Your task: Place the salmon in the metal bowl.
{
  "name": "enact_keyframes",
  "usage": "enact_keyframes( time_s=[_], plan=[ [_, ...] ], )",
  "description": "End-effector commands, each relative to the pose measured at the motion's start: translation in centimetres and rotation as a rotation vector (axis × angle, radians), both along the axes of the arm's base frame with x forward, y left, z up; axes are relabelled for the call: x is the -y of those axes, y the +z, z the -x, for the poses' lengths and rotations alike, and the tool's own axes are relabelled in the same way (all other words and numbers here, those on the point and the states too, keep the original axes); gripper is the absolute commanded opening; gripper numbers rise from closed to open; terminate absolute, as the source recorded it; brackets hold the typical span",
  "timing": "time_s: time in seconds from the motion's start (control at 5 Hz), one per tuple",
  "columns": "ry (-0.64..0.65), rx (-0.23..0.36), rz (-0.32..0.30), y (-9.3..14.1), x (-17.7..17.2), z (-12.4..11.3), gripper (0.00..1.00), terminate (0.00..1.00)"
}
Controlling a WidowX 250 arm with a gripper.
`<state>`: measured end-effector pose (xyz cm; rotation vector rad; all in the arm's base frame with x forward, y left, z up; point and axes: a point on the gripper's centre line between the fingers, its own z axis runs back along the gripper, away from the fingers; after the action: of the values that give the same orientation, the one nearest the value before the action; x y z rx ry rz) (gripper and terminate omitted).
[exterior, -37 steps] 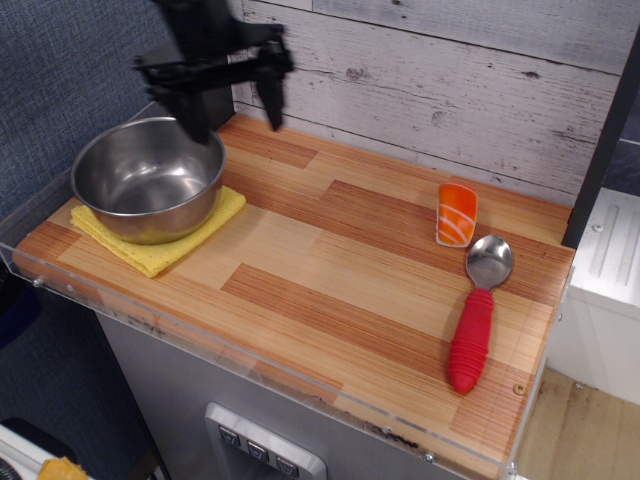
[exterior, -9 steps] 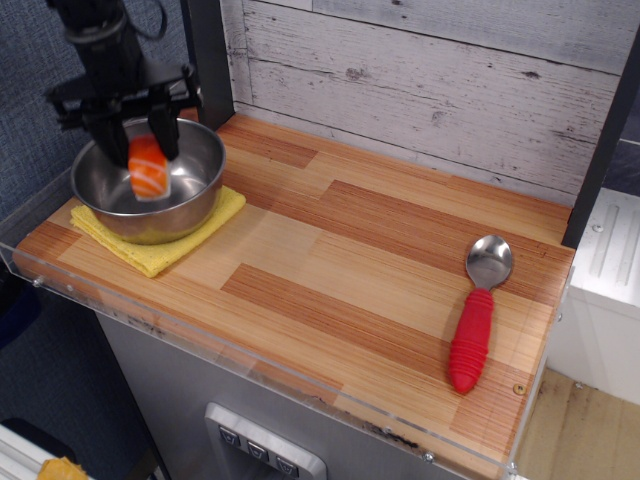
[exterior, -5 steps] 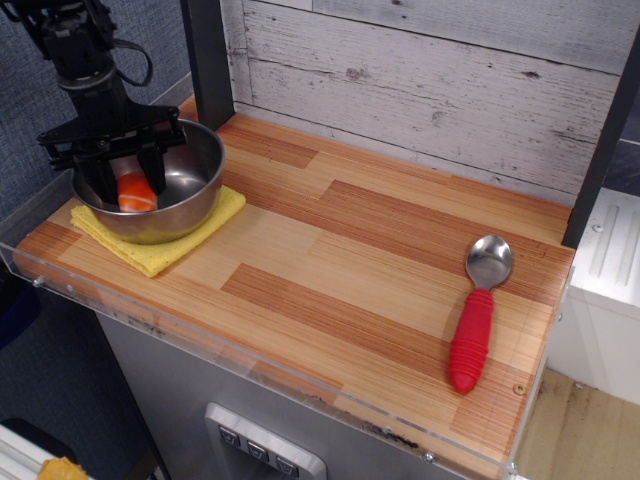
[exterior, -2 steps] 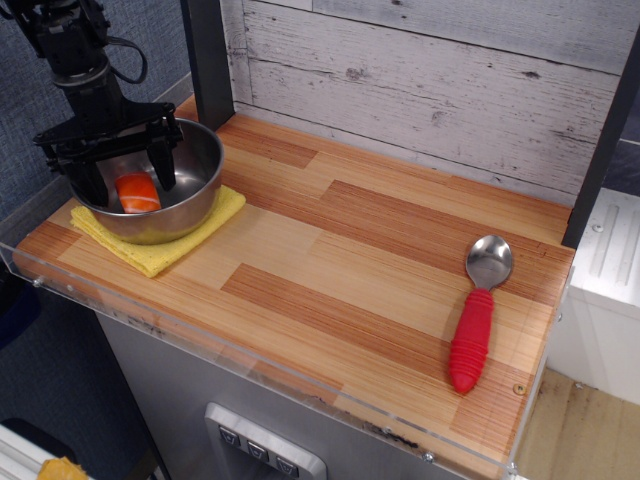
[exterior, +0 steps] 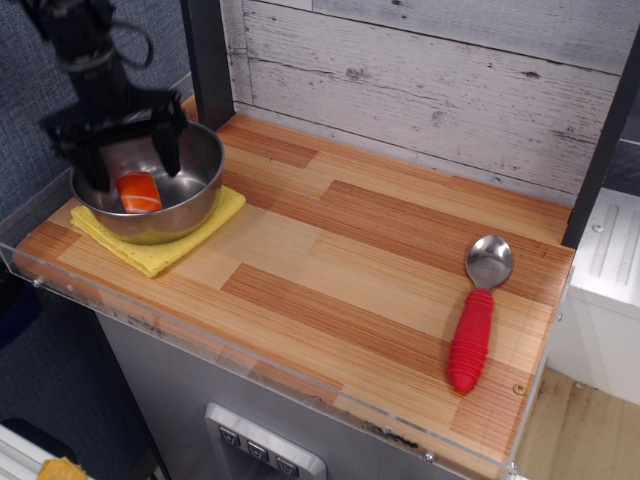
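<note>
The salmon (exterior: 139, 192), orange on top with a white base, lies inside the metal bowl (exterior: 196, 187) at the far left of the counter. The bowl stands on a yellow square cloth (exterior: 160, 252). My gripper (exterior: 133, 160) is black, blurred by motion, and hangs just above the bowl with its two fingers spread apart on either side of the salmon. The fingers do not touch the salmon.
A red-handled metal spoon (exterior: 475, 320) lies near the right edge of the wooden counter (exterior: 350, 270). A dark post (exterior: 208, 60) stands behind the bowl against the whitewashed plank wall. A clear lip runs along the counter's front edge.
The gripper carried the salmon from beside the spoon into the bowl, opened and let it go. In the last half second it has risen a little, leaving the salmon in the bowl.
</note>
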<state>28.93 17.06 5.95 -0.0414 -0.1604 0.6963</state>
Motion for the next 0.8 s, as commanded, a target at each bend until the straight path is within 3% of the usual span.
enact_keyframes(
  time_s=[0.0, 0.4, 0.6],
  plan=[
    [-0.061, 0.100, -0.009, 7.1, 1.0, -0.9, 1.00, 0.00],
    [-0.173, 0.162, -0.021, 12.2, 1.2, -0.4, 1.00, 0.00],
    [-0.173, 0.162, -0.021, 12.2, 1.2, -0.4, 1.00, 0.00]
  ],
)
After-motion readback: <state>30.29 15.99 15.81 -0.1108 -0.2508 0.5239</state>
